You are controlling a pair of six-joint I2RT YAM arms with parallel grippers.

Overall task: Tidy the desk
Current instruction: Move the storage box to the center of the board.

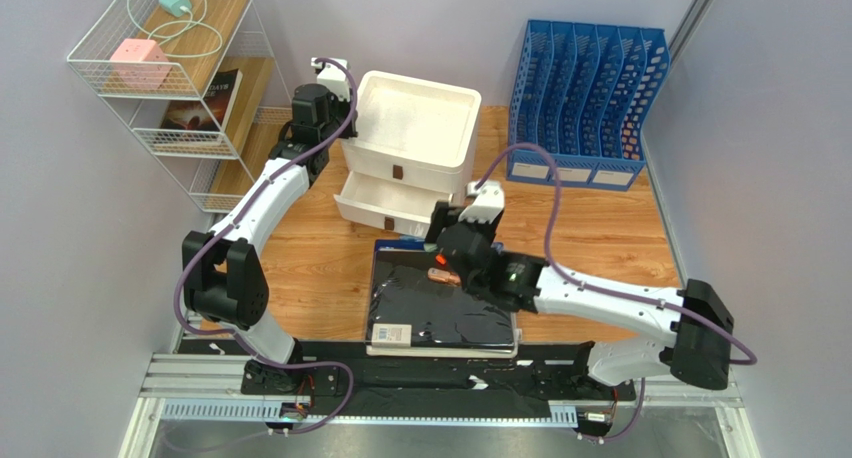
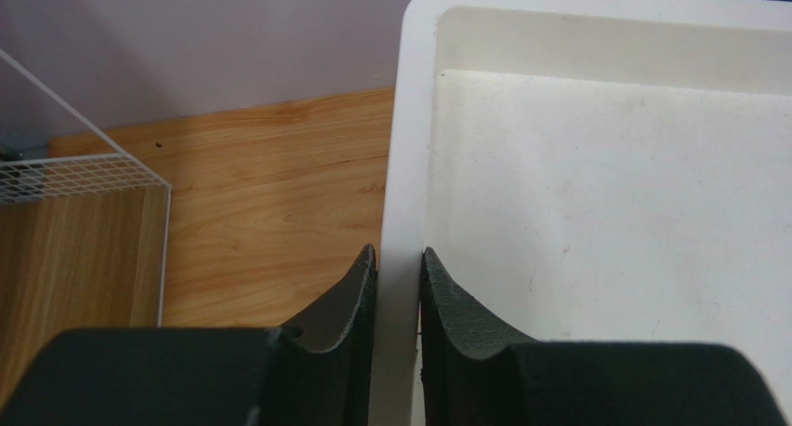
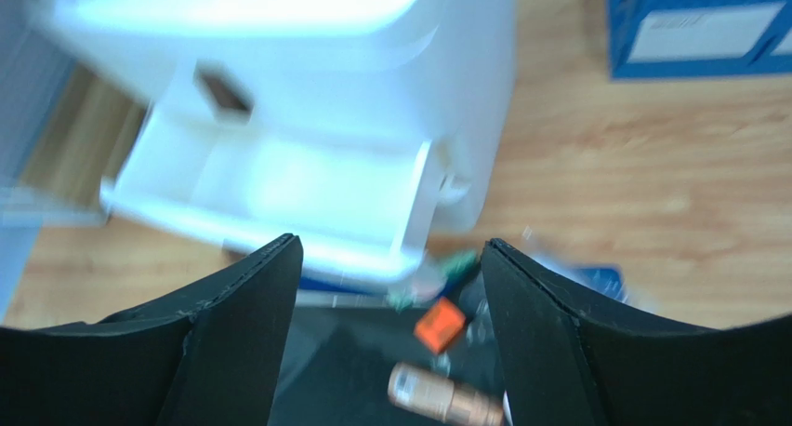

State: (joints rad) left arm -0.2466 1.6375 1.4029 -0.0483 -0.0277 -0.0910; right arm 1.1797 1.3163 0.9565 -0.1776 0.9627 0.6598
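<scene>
Light orange-brown plank wood: the worktop (image 1: 600,228) spreads under everything, from my two bases at 6 o'clock to the back wall at 12 o'clock.

Item 1. A white drawer unit (image 1: 410,128) stands at 12 o'clock on the worktop. It has an open tray on top, and its lower drawer (image 1: 385,203) is pulled out toward 6 o'clock.

Item 2. My left gripper (image 2: 398,259) pinches the rim of that unit's top tray on its 9 o'clock side. One finger (image 2: 349,296) is outside the wall and the other is inside, with both pads pressed against it.

Item 3. My right gripper (image 3: 390,245) is spread wide and holds nothing. It hangs over the 12 o'clock edge of a flat black folder (image 1: 440,308), just at 6 o'clock of the open drawer.

Item 4. The folder lies at 6 o'clock on the worktop, with a pale label (image 1: 393,333) near its 7 o'clock corner. On its dark cover, below my right gripper, are a copper-coloured tube (image 3: 442,396) and a small orange piece (image 3: 439,325). The right wrist view is blurred, so I cannot identify either one further.

Item 5. A blue slotted file rack (image 1: 585,103) stands at 1 o'clock, just beside the drawer unit.

Item 6. A white wire shelf (image 1: 100,53) is at 10 o'clock, against the wall. Its top board carries a pink box (image 1: 138,63) and a teal object (image 1: 175,5) with a pale cord. A book (image 1: 205,103) lies on the board below.
</scene>
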